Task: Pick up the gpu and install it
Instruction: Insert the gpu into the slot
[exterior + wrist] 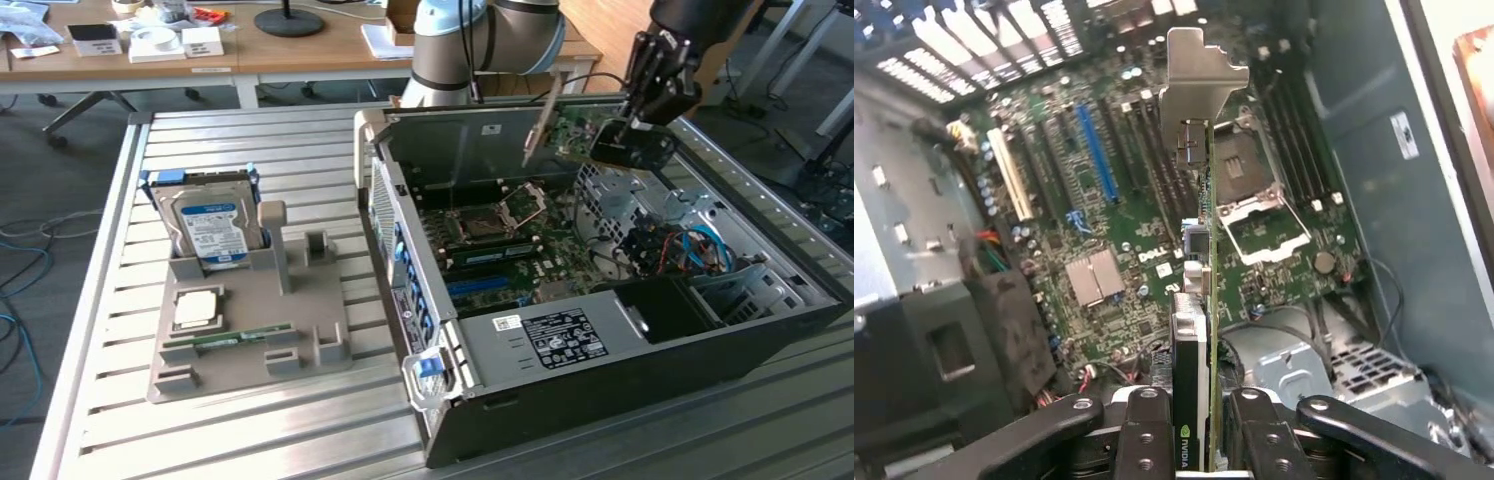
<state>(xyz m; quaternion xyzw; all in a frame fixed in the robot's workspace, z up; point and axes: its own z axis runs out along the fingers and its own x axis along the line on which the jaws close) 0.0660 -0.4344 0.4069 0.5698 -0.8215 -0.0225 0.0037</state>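
My gripper (627, 125) is shut on the gpu (571, 128), a green card with a silver end bracket, held above the open computer case (747, 330) near its back wall. In the wrist view the gpu (1199, 300) stands edge-on between my fingers (1144, 430), bracket pointing away, hanging over the motherboard (1114, 190) beside the blue slot (1097, 150) and the CPU socket (1254, 215). It is clear of the board, not seated in any slot.
A grey parts holder (247, 330) on the slatted table at the exterior view's left carries a hard drive (210, 225), a CPU and a RAM stick (240, 337). Cables (687, 250) and a drive cage fill the case's right side. Desks stand behind.
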